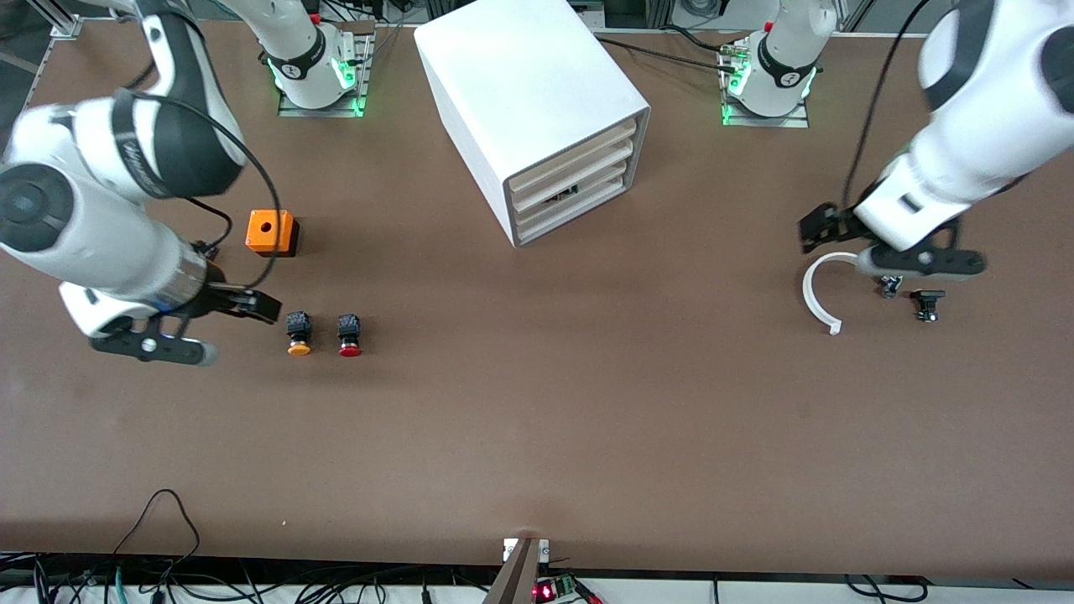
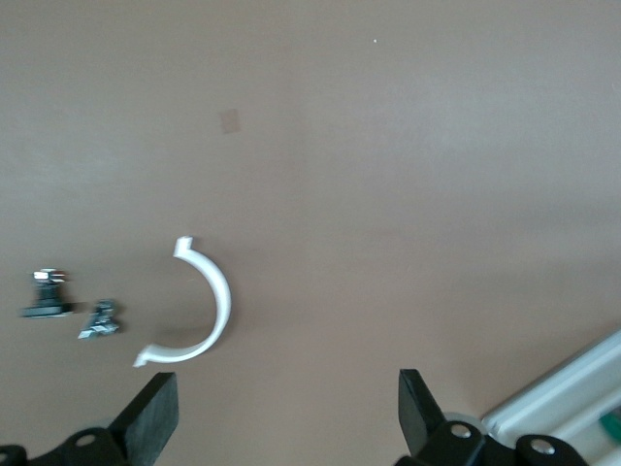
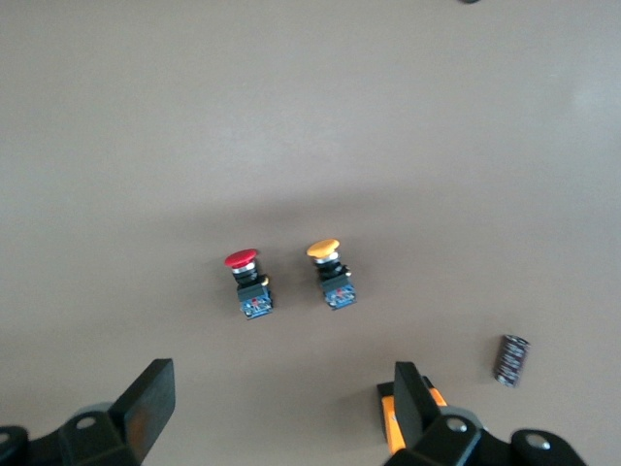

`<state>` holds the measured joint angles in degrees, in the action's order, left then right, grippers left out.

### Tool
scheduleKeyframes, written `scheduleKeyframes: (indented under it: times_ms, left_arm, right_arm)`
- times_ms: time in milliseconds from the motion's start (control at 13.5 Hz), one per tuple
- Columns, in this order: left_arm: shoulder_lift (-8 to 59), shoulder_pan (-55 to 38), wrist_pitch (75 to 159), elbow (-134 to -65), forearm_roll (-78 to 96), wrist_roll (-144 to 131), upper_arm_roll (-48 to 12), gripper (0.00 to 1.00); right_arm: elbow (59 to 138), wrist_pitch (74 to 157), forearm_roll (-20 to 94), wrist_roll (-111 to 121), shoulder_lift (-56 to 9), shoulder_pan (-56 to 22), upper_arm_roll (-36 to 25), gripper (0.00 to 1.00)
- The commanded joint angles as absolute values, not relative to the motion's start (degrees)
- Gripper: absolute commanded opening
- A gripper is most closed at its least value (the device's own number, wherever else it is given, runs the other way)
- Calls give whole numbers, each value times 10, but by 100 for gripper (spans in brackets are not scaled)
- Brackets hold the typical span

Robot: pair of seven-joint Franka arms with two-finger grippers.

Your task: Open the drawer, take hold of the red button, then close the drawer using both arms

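The white cabinet (image 1: 537, 117) stands at the table's middle, near the bases. Its four cream drawer fronts look shut. A lower drawer (image 1: 564, 196) shows a dark spot at its front. The red-capped button (image 1: 350, 334) lies on the table toward the right arm's end, beside an orange-capped button (image 1: 299, 333). Both also show in the right wrist view, the red-capped one (image 3: 247, 284) and the orange-capped one (image 3: 331, 277). My right gripper (image 1: 252, 305) hovers open and empty beside the orange-capped button. My left gripper (image 1: 826, 226) hovers open and empty over the left arm's end.
An orange box with a hole (image 1: 270, 232) sits between the buttons and the right base. A white curved piece (image 1: 815, 292) and two small dark parts (image 1: 926, 304) lie under the left gripper. The cabinet's corner shows in the left wrist view (image 2: 572, 393).
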<state>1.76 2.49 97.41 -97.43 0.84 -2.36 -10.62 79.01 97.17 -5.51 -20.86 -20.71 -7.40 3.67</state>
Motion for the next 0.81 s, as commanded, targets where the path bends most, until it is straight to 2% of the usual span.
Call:
scheduleKeyframes:
  times_ms: [0, 222, 370, 593, 741]
  left_arm:
    - [8, 20, 905, -922, 9, 55, -82, 100]
    - [7, 19, 853, -895, 6, 57, -82, 100]
    - [8, 21, 844, -889, 12, 54, -78, 100]
    - [10, 22, 846, -887, 13, 55, -74, 100]
    - [10, 22, 847, -887, 18, 62, -74, 100]
  right_arm:
    - [793, 917, -56, -202, -166, -38, 54, 100]
    - [796, 897, -52, -120, -129, -10, 53, 100]
    - [796, 860, -57, -79, -125, -9, 24, 100]
    - [809, 866, -47, 17, -116, -9, -21, 100]
    - [819, 864, -47, 5, -108, -10, -21, 100]
